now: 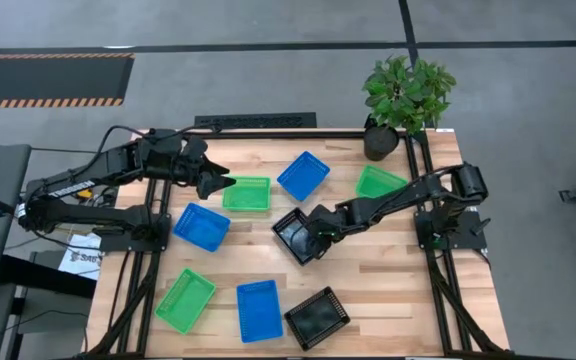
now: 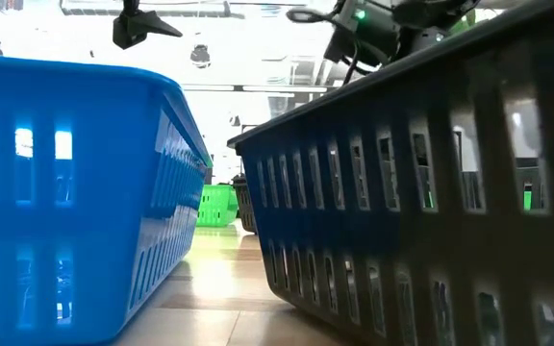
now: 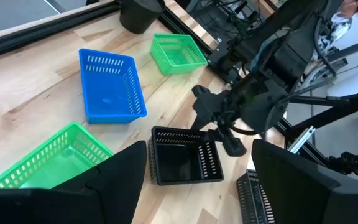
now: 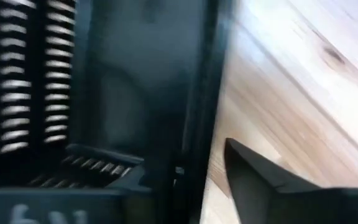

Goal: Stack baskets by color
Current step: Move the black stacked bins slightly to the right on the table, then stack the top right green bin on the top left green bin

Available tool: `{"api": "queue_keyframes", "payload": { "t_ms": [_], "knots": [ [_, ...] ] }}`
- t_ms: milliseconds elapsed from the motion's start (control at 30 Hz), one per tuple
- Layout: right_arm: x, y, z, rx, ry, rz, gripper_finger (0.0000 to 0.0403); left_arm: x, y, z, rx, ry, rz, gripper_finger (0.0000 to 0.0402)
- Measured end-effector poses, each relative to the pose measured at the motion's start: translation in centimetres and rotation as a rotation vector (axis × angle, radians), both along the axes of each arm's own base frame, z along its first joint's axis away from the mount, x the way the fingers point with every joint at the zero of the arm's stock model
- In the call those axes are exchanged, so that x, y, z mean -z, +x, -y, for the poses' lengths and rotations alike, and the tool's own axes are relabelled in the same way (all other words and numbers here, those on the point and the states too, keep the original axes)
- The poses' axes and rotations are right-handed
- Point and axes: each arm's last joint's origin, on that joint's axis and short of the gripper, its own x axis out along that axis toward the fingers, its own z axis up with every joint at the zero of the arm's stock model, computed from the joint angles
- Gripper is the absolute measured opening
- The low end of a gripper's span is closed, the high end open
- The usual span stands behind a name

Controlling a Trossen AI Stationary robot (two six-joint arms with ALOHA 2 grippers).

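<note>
Several small baskets lie apart on the wooden table [image 1: 368, 290]. One black basket [image 1: 294, 238] sits at the middle on its bottom. My right gripper [image 1: 319, 236] is low over it, open, its fingers on either side of the wall facing the table's right. A second black basket [image 1: 316, 317] is near the front edge. A green basket [image 1: 246, 193] and a blue basket [image 1: 201, 227] lie at the left. My left gripper [image 1: 220, 184] hangs open above the table beside that green basket, with nothing between its fingers [image 3: 114, 183]. My right gripper stands astride the black basket's side wall [image 4: 197, 93], coming from above at a slant. A strip of bare wood shows between the outer finger [image 4: 260, 180] and the wall. Whether the inner finger touches the basket, I cannot tell.
More baskets: blue [image 1: 303, 175] and green [image 1: 380, 183] toward the far side, green [image 1: 186, 300] and blue [image 1: 259, 310] near the front. A potted plant [image 1: 406, 95] stands at the far right corner. Bare wood lies right of the middle black basket.
</note>
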Motion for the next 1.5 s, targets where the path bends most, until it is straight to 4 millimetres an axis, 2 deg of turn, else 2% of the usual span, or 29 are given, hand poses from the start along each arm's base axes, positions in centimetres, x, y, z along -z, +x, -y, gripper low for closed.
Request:
{"api": "queue_keyframes", "payload": {
  "t_ms": [167,233,467,700,833,1033,1200,1333,1500],
  "knots": [
    [0.1,-0.5,-0.2,0.149,0.058,-0.061,0.0042,0.0,0.0,0.0,0.0,0.0,0.0,0.0279],
    [-0.3,-0.9,-0.7,0.215,0.086,-0.071,0.0015,0.0,0.0,0.0,0.001,0.001,0.0,0.0279],
    [-2.0,-3.1,-2.6,0.437,0.136,-0.121,0.0032,0.0,0.0,0.0,0.001,0.004,-0.003,0.0279],
    [-1.7,-5.2,-3.9,0.605,0.134,-0.138,0.0016,0.0,0.0,0.0,-0.005,0.021,-0.003,0.0279],
    [-1.5,-5.7,-4.8,0.636,0.125,-0.166,0.0049,0.0,0.0,0.0,-0.005,0.022,-0.003,0.0279],
    [-1.4,-5.9,-5.5,0.646,0.133,-0.18,0.0149,0.0,0.0,0.1,0.028,0.016,0.002,0.0279],
    [-4.2,-6.1,-5.4,0.619,0.163,-0.135,0.0219,0.0,0.0,0.2,0.067,-0.012,0.009,0.0279],
    [-6.6,-7.1,-5.0,0.602,0.14,-0.118,0.0233,0.0,0.0,0.2,0.067,-0.02,0.008,0.0279],
    [-8.4,-8.7,-4.5,0.607,0.101,-0.099,0.0222,0.0,0.0,0.2,0.067,-0.02,0.008,0.0279]
  ]
}}
